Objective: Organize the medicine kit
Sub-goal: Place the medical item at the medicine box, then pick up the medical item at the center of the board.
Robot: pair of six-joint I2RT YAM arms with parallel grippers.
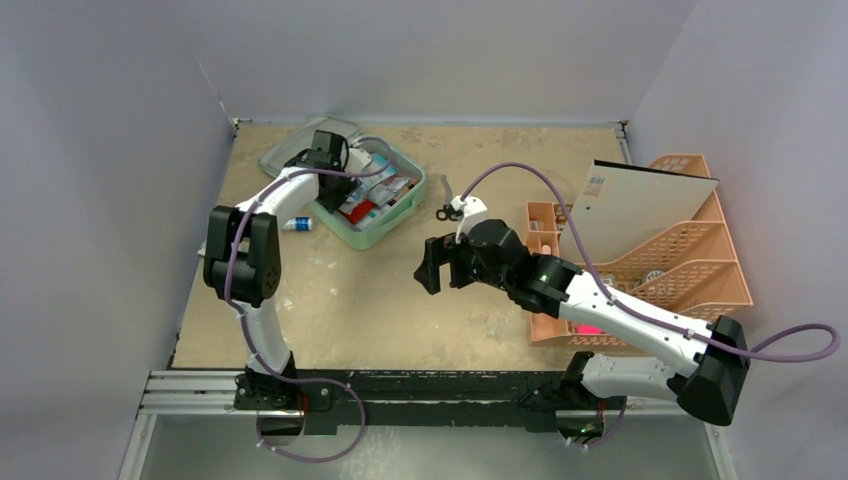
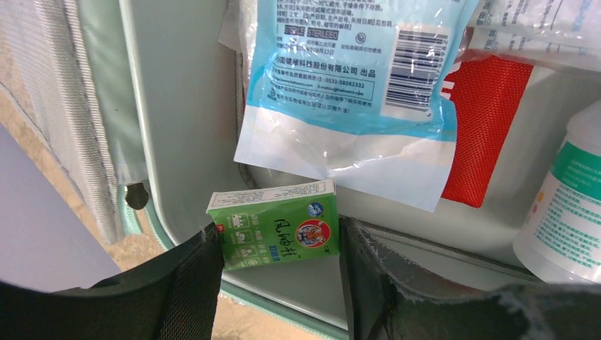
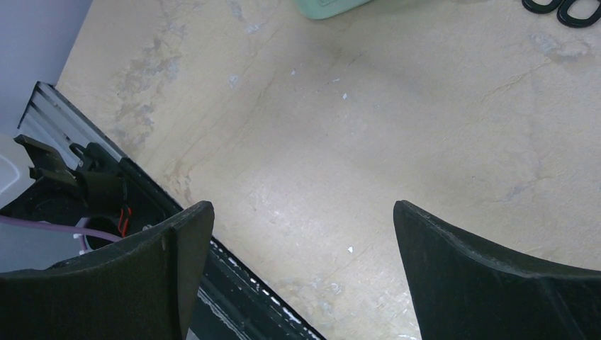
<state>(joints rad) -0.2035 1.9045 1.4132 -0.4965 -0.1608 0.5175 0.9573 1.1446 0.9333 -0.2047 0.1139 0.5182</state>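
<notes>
A small green box (image 2: 273, 223) is being gripped by the left gripper (image 2: 280, 237) at the rim of the open medicine kit (image 1: 398, 222) (far-left on the table (image 1: 400, 310)). The right gripper (image 3: 303, 212) is being held wide open, empty.

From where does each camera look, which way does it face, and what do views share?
Top external: above, behind the arms, looking down on the table; both arms show.
Left wrist: on the left arm, facing into the open medicine kit; left gripper holds a green box.
Right wrist: on the right arm, facing down at the table; right gripper open.
Shared: top external and right wrist both show the kit's corner and black scissors.
</notes>
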